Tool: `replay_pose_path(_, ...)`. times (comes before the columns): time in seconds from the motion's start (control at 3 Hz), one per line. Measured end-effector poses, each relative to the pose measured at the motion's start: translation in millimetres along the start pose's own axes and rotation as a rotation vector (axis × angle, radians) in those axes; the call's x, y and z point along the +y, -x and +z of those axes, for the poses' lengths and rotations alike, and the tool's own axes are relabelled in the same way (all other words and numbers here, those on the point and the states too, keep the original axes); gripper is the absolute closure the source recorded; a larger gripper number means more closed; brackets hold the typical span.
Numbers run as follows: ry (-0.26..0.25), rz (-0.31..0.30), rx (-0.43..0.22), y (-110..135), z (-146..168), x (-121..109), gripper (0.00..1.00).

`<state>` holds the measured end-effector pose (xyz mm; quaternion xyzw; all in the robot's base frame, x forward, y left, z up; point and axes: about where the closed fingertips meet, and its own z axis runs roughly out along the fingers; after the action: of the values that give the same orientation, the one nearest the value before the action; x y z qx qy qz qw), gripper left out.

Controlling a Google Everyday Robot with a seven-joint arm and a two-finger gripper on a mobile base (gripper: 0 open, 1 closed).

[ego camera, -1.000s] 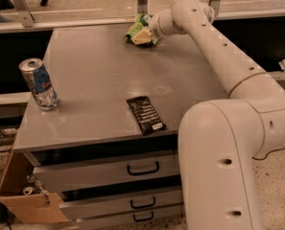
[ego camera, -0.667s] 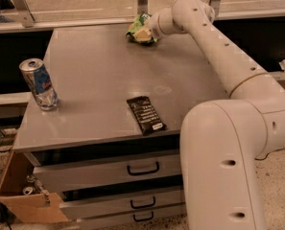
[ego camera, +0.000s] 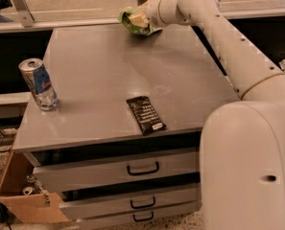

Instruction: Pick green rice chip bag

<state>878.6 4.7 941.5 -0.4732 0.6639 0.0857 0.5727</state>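
Observation:
The green rice chip bag (ego camera: 129,24) is a crinkled bright-green bag at the far edge of the grey table (ego camera: 113,61). My gripper (ego camera: 141,19) reaches in from the right on the long white arm (ego camera: 228,47) and is shut on the bag's right side. The bag hangs from it, raised slightly off the tabletop. The gripper covers part of the bag.
A dented blue and silver can (ego camera: 38,84) stands at the table's left edge. A flat dark bar wrapper (ego camera: 145,115) lies near the front edge. Drawers (ego camera: 142,168) sit under the table, with a cardboard box (ego camera: 17,195) on the floor at the left. A rail (ego camera: 60,25) runs behind the table.
The gripper and the green bag have moved up and slightly left, so the bag has come off the tabletop. The can and the wrapper have not moved.

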Motion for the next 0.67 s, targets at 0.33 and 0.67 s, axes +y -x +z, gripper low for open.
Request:
replay_pose_path(0.33, 0.018, -0.067, -0.104, 48.1, -26.4, 8.8, 1.00)
replay_pose_path(0.67, 0.009, -0.141, -0.189, 86.2, -64.4, 8.4, 1.00)
